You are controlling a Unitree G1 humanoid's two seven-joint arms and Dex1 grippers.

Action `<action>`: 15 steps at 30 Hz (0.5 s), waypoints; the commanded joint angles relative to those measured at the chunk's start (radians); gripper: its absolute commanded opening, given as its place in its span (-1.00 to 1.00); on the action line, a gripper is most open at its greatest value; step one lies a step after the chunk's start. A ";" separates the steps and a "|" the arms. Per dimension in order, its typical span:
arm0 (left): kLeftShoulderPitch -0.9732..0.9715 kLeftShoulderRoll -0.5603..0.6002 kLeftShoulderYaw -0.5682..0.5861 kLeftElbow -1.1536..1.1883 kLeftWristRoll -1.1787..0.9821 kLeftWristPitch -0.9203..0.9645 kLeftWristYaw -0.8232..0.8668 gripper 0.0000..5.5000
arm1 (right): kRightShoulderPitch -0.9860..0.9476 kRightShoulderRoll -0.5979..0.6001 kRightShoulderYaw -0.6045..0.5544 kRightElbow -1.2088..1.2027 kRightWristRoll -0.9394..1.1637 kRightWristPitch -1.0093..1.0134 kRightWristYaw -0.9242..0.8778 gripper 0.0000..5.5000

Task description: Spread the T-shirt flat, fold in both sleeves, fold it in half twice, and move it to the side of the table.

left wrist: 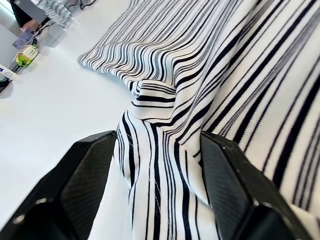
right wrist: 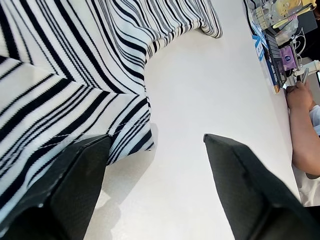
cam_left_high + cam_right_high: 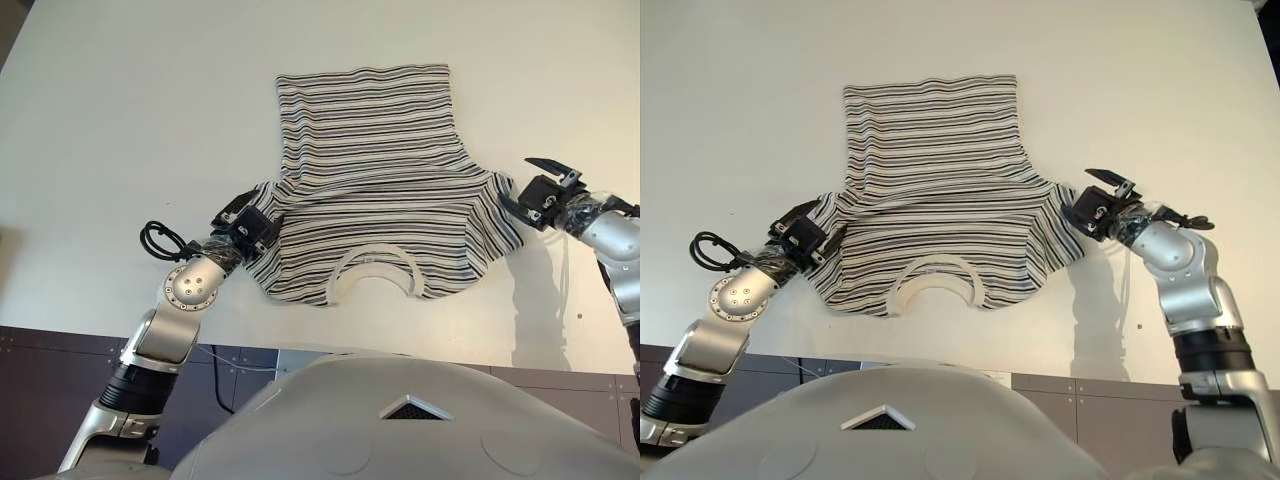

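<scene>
A black-and-white striped T-shirt [image 3: 375,170] lies on the white table [image 3: 120,120], with its white collar [image 3: 378,272] toward me and its hem at the far side. The left sleeve is bunched in against the body. My left gripper [image 3: 262,205] is at the left sleeve [image 1: 155,130]; it is open, and a fold of sleeve fabric stands between its fingers [image 1: 85,175]. My right gripper [image 3: 525,185] is open just beside the right sleeve [image 2: 125,135], one finger [image 2: 75,175] at the sleeve's edge and bare table between the two.
A black cable loop [image 3: 160,240] hangs off my left wrist over the table. The table's front edge [image 3: 420,352] runs just below the collar. Bare white tabletop stretches left, right and beyond the shirt. Small bottles and clutter [image 1: 25,50] stand off at the table's far end.
</scene>
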State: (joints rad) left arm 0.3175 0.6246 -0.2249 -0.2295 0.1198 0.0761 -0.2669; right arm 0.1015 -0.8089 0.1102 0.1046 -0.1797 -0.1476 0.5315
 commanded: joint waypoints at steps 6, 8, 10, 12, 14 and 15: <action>0.018 -0.043 0.274 -0.206 -0.147 0.096 -0.019 0.07 | 0.102 -0.087 -0.106 -0.384 0.353 0.177 0.322 0.25; 0.017 -0.073 0.291 -0.234 -0.186 0.137 -0.027 0.07 | 0.133 -0.098 -0.043 -0.297 0.244 0.115 0.329 0.25; 0.028 -0.118 0.324 -0.204 -0.205 0.155 0.003 0.07 | 0.142 -0.104 0.002 -0.134 0.122 0.018 0.291 0.25; 0.076 -0.171 0.389 -0.157 -0.208 0.150 0.055 0.07 | 0.169 -0.141 0.000 -0.059 0.087 -0.071 0.306 0.25; 0.141 -0.218 0.435 -0.131 -0.189 0.124 0.106 0.07 | 0.190 -0.176 -0.009 -0.056 0.114 -0.137 0.354 0.25; 0.184 -0.247 0.445 -0.129 -0.177 0.105 0.130 0.07 | 0.211 -0.193 -0.009 -0.080 0.139 -0.158 0.384 0.25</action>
State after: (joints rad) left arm 0.4355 0.4223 0.1913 -0.3737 -0.0819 0.2093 -0.1801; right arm 0.2429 -0.9586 0.0808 0.0149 -0.0325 -0.2924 0.8397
